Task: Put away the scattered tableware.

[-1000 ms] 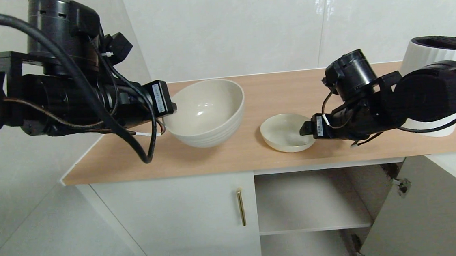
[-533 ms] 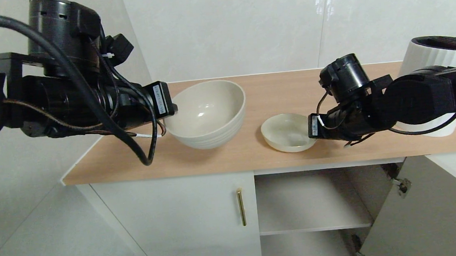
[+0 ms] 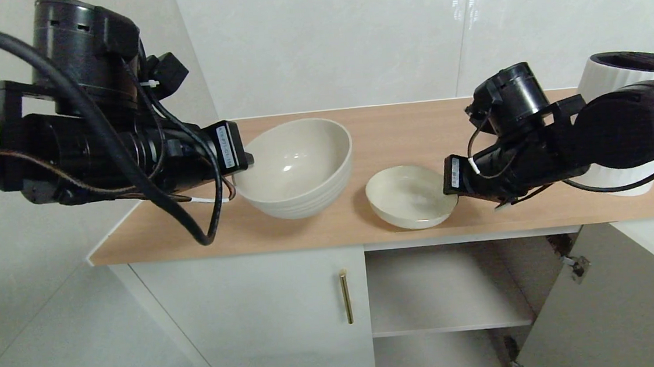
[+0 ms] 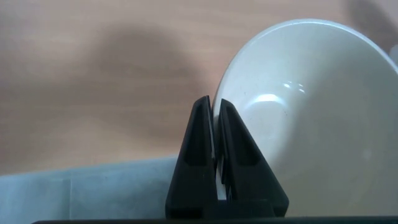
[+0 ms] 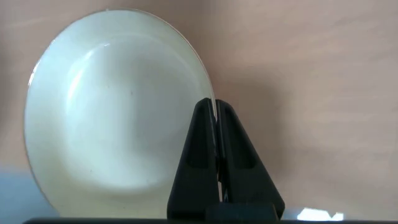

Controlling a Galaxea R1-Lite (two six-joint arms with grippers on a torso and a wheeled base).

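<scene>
L to R. L end effector, at the table's L end: fingers pinched shut on the rim of the bowl, one finger inside, one outside. The L wrist view shows the same clamp on the bowl's edge, with wood underneath. Bowl: large, cream, ribbed low on the outside. It is tilted, with its mouth facing up and toward the L. Cannot tell whether its base touches the table.

Centre-R: dish, small, shallow, pale, near the table's front edge, just beside the bowl but apart from it. It is tilted, with a shadow on the wood at its L side. R end effector is closed on the dish's R rim. In the R wrist view the fingers nip the dish's thin edge.

Far R: white ribbed pot w/ dark inside, upright on the table behind the R arm.

Below the table: cabinet w/ gold handle on the shut L door. The R door is swung open, showing a shelf.
</scene>
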